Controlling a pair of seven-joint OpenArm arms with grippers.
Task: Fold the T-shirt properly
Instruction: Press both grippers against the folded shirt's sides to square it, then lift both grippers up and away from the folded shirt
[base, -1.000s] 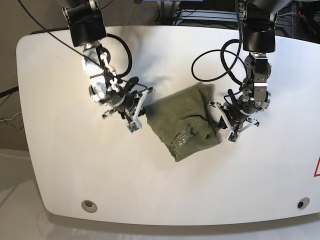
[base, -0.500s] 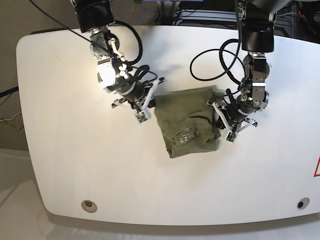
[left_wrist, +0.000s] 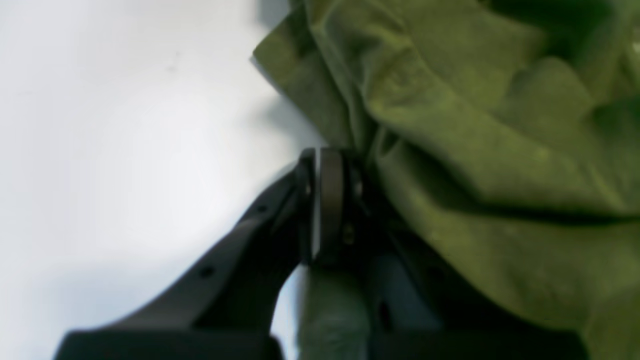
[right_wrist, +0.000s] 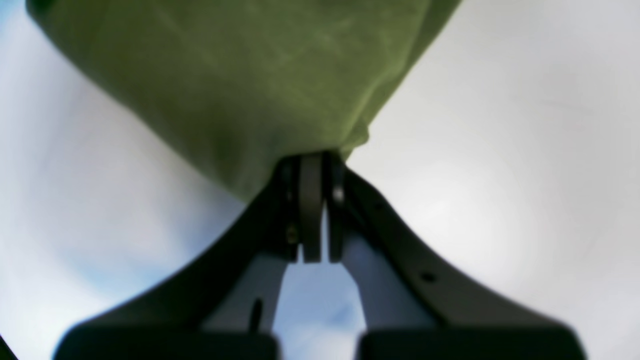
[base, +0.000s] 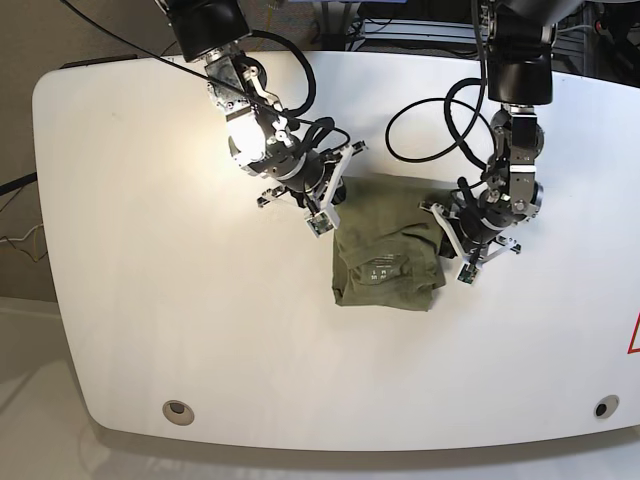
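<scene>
The olive-green T-shirt (base: 385, 245) lies bunched and partly folded on the white table (base: 150, 320), its small white neck label (base: 379, 269) facing up. My right gripper (base: 332, 202), at the shirt's left edge, is shut on a fold of the cloth; in the right wrist view its jaws (right_wrist: 312, 160) pinch the T-shirt's (right_wrist: 240, 75) edge. My left gripper (base: 447, 225), at the shirt's right edge, is shut on the cloth too; in the left wrist view the gripper (left_wrist: 332, 165) grips the T-shirt's (left_wrist: 475, 125) wrinkled folds.
Black cables (base: 430, 120) loop over the table behind the left arm. Two round holes sit near the table's front edge, one at the front left (base: 178, 410) and one at the front right (base: 601, 408). A red mark (base: 633, 338) shows at the right edge.
My right gripper has dragged the shirt's left edge to the right and away from the front, bunching the shirt toward the left gripper. The left gripper has barely moved.
</scene>
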